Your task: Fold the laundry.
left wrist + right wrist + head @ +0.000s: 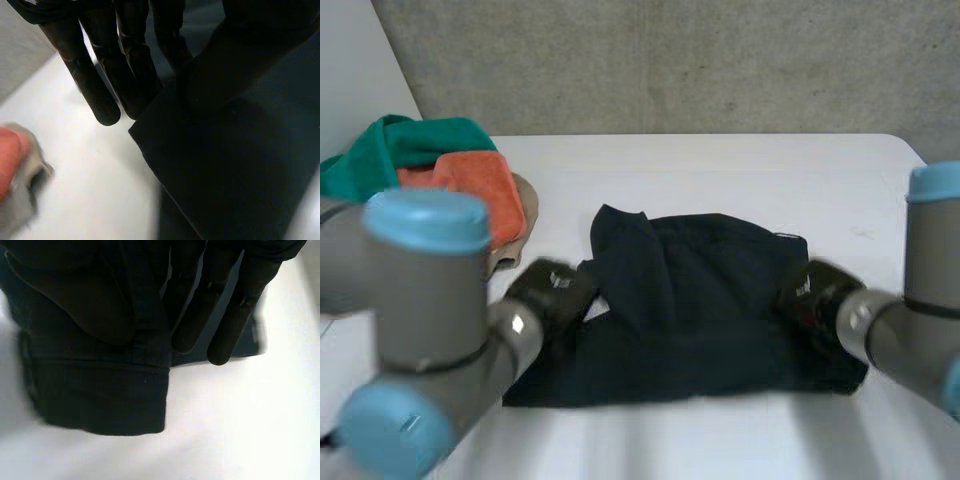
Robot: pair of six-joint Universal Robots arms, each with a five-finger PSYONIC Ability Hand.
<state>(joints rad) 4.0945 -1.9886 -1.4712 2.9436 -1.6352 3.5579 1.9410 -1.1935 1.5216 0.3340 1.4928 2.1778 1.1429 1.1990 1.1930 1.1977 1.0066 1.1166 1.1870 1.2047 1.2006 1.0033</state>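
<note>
A dark navy garment [700, 310] lies crumpled in the middle of the white table [740, 170], with one flap folded up toward the back. My left hand [552, 290] is at its left edge. In the left wrist view its straight fingers [95, 85] and thumb pinch the garment [225, 165] at that edge. My right hand [812, 290] is at the right edge. In the right wrist view its fingers [230, 315] and thumb pinch the garment [100, 395], and a hemmed corner hangs below the palm.
A pile of other laundry sits at the table's back left: a green cloth [400, 150], an orange cloth [480, 190] and a tan one [525, 215]. The orange and tan cloths [15, 170] lie close beside my left hand.
</note>
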